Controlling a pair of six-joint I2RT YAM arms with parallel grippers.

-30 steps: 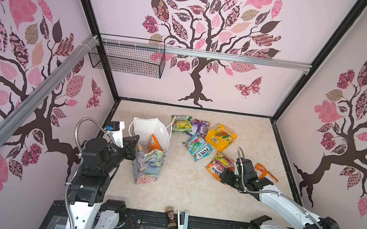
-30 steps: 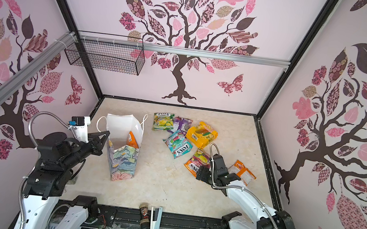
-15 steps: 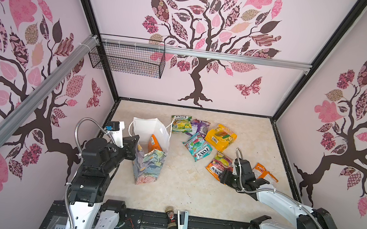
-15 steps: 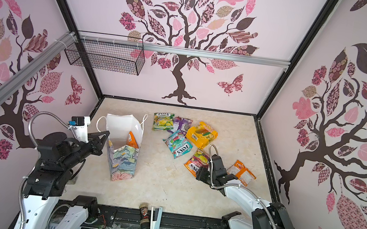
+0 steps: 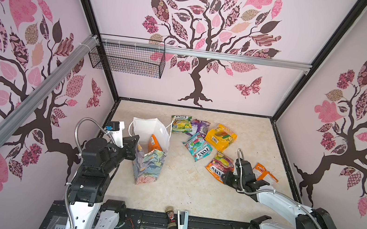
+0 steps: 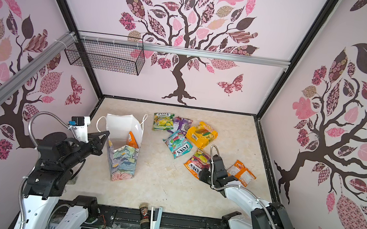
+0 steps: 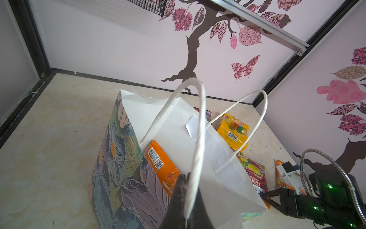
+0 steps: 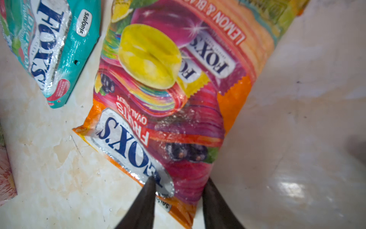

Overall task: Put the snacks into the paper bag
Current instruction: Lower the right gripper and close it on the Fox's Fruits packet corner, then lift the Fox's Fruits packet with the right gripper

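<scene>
Top views: in both, the paper bag [image 5: 148, 166] stands upright on the desk [image 5: 190, 194], left of the frame's middle, with its mouth open and white inside. The left tool [image 5: 136, 139] is at the bag's left rim. An orange packet [image 5: 154, 143] leans inside the bag. To the right of the bag five packets lie flat on the desk: a green-yellow packet [image 5: 180, 124], a purple packet [image 5: 199, 127], a yellow packet [image 5: 221, 137], a teal packet [image 5: 198, 148] and, lowest in the frame, the orange FOX'S packet [image 5: 217, 166]. The right tool [image 5: 224, 176] sits low at the lower right corner of this last one. Its jaws are too small to read here. A small orange packet [image 5: 264, 174] lies just right of that arm's wrist.

Left wrist view: here the grip is plain, which the top views do not give. The left tool [image 7: 185, 177] is fully closed on the paper bag, pinching its near white cord handle [image 7: 200, 123]. The orange packet in the bag shows its barcode side.

Right wrist view: only this view shows the right tool [image 8: 179, 181] from close. Its fingers [image 8: 145, 200] stand partly apart, one on each side of a corner of the orange FOX'S packet. I cannot tell whether they already pinch it. The teal packet lies beside it, with a strip of desk between.
</scene>
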